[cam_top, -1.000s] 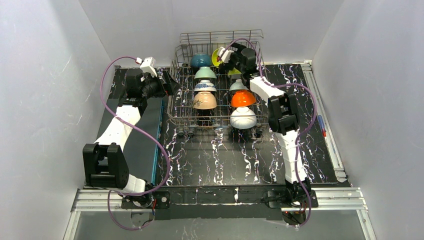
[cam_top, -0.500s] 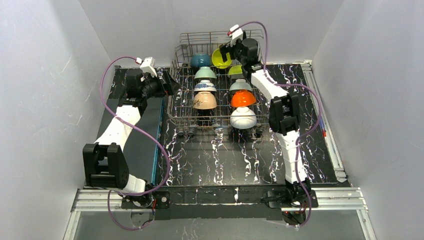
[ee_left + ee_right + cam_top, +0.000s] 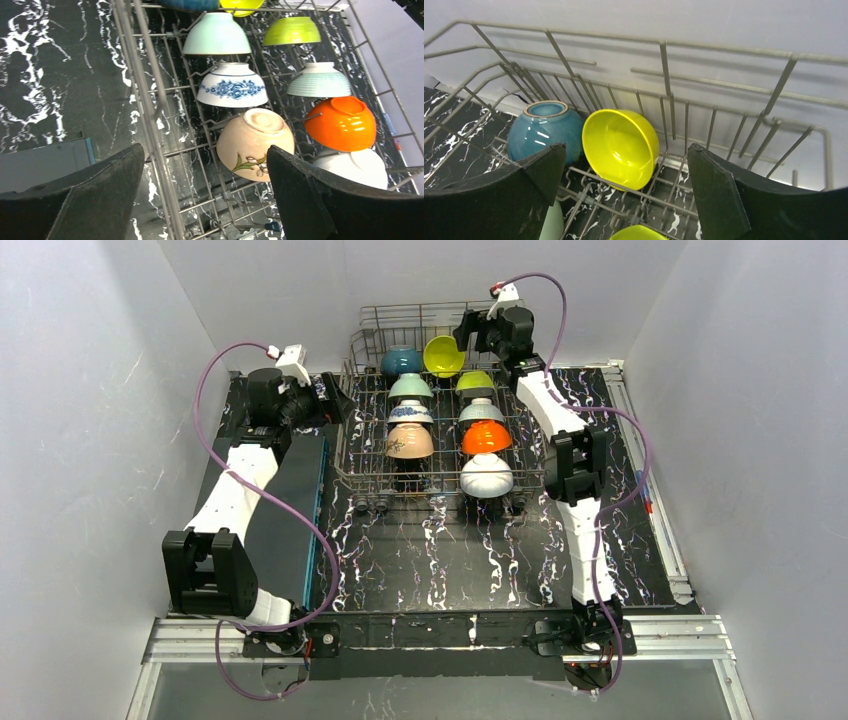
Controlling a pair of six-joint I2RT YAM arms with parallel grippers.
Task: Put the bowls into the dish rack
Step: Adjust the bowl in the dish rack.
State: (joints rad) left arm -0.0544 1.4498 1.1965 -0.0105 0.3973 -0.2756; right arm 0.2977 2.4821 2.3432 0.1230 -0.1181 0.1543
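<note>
The dish rack (image 3: 440, 312) stands at the back of the table and holds several bowls in two rows. The left row has teal (image 3: 402, 362), mint (image 3: 410, 387), blue-patterned (image 3: 409, 412) and tan (image 3: 409, 441) bowls. In the right row are yellow (image 3: 443, 356), lime (image 3: 475, 381), ribbed mint (image 3: 480, 410), orange (image 3: 486, 436) and white (image 3: 487, 476) bowls. My left gripper (image 3: 335, 405) hovers open over the rack's left rail (image 3: 150, 100), empty, with the tan bowl (image 3: 255, 142) beyond it. My right gripper (image 3: 626, 147) is open and empty above the yellow bowl (image 3: 621, 147), which leans on its side beside the teal bowl (image 3: 541, 130).
A dark slab with a teal edge (image 3: 295, 500) lies left of the rack, under my left arm. The black marbled mat (image 3: 440, 560) spreads in front of the rack. White walls close in on three sides, and the back wall is just behind the rack (image 3: 664, 65).
My right gripper has drawn up and back to the right, away from the yellow bowl, which stays in the rack's back row. The left gripper has barely shifted.
</note>
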